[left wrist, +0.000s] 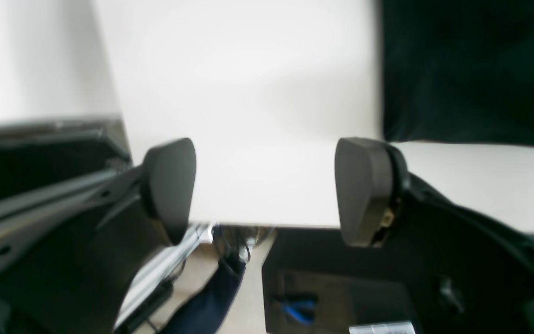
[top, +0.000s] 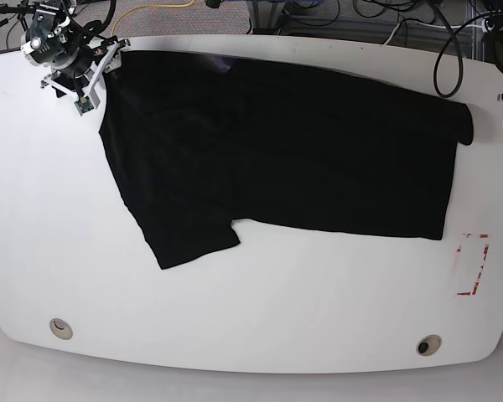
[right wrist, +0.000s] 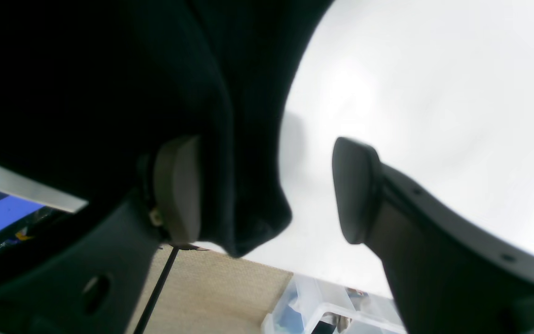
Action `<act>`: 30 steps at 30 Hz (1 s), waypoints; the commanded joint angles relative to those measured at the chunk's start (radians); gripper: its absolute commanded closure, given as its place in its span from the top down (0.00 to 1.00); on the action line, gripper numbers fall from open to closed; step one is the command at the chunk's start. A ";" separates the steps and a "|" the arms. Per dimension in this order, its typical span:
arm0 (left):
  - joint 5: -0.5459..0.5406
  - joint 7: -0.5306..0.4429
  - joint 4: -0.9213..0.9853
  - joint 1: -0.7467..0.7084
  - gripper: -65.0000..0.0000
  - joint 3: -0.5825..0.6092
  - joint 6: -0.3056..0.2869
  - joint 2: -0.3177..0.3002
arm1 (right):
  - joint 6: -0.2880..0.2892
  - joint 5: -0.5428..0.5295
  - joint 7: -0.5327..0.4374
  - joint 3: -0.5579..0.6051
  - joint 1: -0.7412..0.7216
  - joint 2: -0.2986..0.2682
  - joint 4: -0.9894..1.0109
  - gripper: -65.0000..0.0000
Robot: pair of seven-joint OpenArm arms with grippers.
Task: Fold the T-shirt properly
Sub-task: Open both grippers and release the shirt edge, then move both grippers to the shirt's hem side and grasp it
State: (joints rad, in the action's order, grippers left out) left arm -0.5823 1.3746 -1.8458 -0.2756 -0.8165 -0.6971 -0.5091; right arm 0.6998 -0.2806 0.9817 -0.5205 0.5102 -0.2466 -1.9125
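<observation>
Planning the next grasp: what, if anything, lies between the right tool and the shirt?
Nothing visible. The right tool is open at the shirt's corner, cloth already hanging between its pads.

This looks like a robotics lab. A big white rounded surface (top: 260, 301) has cable-pass holes (top: 60, 327) near its front edge and a red tape outline (top: 472, 265) marked on it. Black cables (top: 402, 21) tangle along the far edge, and a clear plastic storage bin (right wrist: 336, 311) sits on the floor below.
</observation>
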 commanded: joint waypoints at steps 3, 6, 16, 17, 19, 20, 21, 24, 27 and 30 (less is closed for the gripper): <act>-0.023 -0.014 -0.015 0.003 0.68 -0.005 -0.001 -0.020 | -0.002 -0.007 -0.005 -0.007 -0.011 -0.013 -0.018 0.62; -0.023 -0.014 -0.015 -0.020 0.68 -0.008 -0.001 -0.018 | -0.002 -0.007 -0.005 -0.007 -0.012 -0.013 -0.018 0.62; -0.057 -0.021 -0.010 0.072 0.67 -0.148 -0.001 -0.012 | -0.002 -0.007 -0.005 -0.007 -0.017 -0.013 -0.018 0.62; -0.066 -0.021 -0.008 0.092 0.67 -0.157 -0.001 -0.012 | -0.002 -0.007 -0.005 -0.007 -0.017 -0.013 -0.018 0.62; -0.075 -0.021 -0.005 0.140 0.67 -0.168 -0.001 -0.010 | -0.002 -0.007 -0.007 -0.007 -0.018 -0.013 -0.020 0.62; -0.072 -0.021 -0.005 0.154 0.67 -0.169 -0.001 -0.010 | -0.002 -0.007 -0.010 -0.007 -0.020 -0.013 -0.020 0.62; -0.067 -0.021 -0.005 0.172 0.67 -0.172 -0.001 -0.009 | -0.002 -0.007 -0.010 -0.007 -0.028 -0.013 -0.020 0.62; -0.023 -0.028 -0.001 0.256 0.67 -0.174 -0.001 0.013 | -0.002 -0.007 -0.007 -0.039 -0.055 -0.012 -0.020 0.62; 0.060 -0.054 0.019 0.348 0.67 -0.174 -0.001 0.036 | -0.002 -0.007 -0.007 -0.079 -0.095 0.017 -0.020 0.62; 0.130 -0.064 0.059 0.427 0.67 -0.166 -0.001 0.073 | -0.002 -0.003 -0.004 -0.102 -0.143 0.034 -0.020 0.63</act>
State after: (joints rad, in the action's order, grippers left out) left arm -0.4721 1.3342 -1.7988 0.1028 -0.9855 -0.6971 -0.4381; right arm 0.6998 -0.2691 0.9943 -0.6140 0.3969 -0.2138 -1.9121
